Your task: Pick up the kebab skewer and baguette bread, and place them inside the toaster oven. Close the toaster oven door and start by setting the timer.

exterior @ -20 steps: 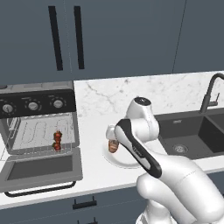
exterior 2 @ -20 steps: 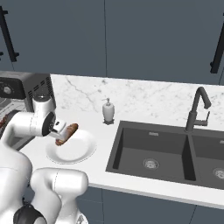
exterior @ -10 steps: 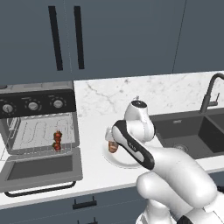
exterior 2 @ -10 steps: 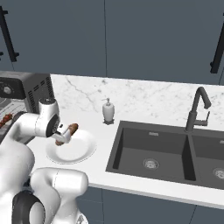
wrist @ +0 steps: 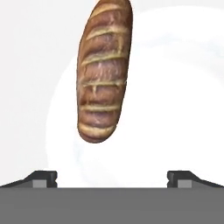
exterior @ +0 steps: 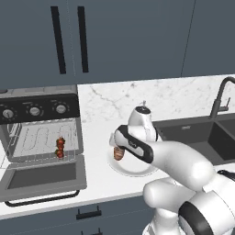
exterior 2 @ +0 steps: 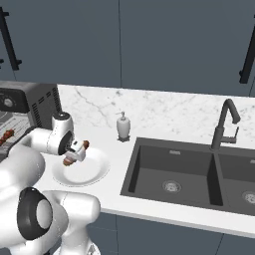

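Note:
The baguette bread (wrist: 104,72) lies on a white plate (wrist: 175,109), golden-brown with a scored crust. My gripper (wrist: 112,178) hangs open just above the plate, its tips wide apart, with one end of the loaf just ahead of them and left of centre. From the sides, the gripper (exterior 2: 74,154) covers most of the baguette (exterior: 119,153). The kebab skewer (exterior: 59,148) rests on the wire rack inside the toaster oven (exterior: 39,108). The toaster oven door (exterior: 43,176) is folded down flat.
A soap dispenser (exterior 2: 123,127) stands at the back of the marble counter. A dark double sink (exterior 2: 199,172) with a black faucet (exterior 2: 224,124) lies to the right of the plate (exterior 2: 92,174). Dark cabinets hang above.
The hand has come down over the plate and now covers most of the baguette in the base views. The jaws have stayed wide.

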Robot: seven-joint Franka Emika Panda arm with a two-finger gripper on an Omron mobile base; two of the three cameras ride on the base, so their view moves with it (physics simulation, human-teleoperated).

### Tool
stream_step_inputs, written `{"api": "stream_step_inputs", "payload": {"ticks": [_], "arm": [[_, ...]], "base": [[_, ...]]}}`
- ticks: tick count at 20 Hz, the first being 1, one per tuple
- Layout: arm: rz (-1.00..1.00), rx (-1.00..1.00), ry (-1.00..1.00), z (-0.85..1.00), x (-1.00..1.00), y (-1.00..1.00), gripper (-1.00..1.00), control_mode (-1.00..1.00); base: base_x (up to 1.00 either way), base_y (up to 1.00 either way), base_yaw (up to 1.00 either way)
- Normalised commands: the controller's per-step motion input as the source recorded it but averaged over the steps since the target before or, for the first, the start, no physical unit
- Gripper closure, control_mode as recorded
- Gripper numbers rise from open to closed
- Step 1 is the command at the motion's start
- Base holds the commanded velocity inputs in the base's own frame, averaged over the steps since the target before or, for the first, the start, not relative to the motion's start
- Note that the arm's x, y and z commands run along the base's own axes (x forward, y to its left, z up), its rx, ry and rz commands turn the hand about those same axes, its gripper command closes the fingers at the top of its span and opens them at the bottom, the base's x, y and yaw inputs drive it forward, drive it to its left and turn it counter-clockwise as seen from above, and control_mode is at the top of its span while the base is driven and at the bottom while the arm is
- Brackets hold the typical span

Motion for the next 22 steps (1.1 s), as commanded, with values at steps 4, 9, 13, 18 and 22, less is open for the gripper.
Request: {"api": "stream_step_inputs", "payload": {"ticks": [4, 9, 13, 18, 22], "arm": [[0.0, 0.01, 0.02, -0.31, 0.04, 0.01, -1.0, -1.0], [0.0, 0.01, 0.0, -0.29, 0.0, 0.09, -1.0, -1.0], [0.0, 0.02, 0.0, -0.18, 0.01, 0.12, -1.0, -1.0], [0.0, 0.01, 0.0, -0.2, 0.08, 0.06, -1.0, -1.0], [0.0, 0.0, 0.0, -0.14, 0.36, 0.0, -1.0, -1.0]], "base": [[0.0, 0.0, 0.0], [0.0, 0.0, 0.0], [0.0, 0.0, 0.0], [0.0, 0.0, 0.0], [0.0, 0.0, 0.0]]}}
